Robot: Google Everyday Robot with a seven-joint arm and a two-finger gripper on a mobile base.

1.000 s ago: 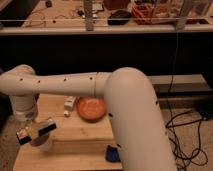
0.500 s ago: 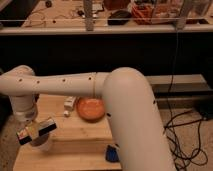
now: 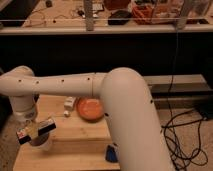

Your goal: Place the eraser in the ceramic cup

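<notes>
Camera view: we see the gripper at the left end of the wooden counter, hanging directly over the ceramic cup and hiding most of it. We can't tell the jaws' state, and we can't make out the eraser. The cup sits near the counter's front-left corner. The orange bowl sits further back toward the middle, well apart from the cup, with a small white object just beside its left rim. A blue object lies at the front edge, partly behind the arm.
</notes>
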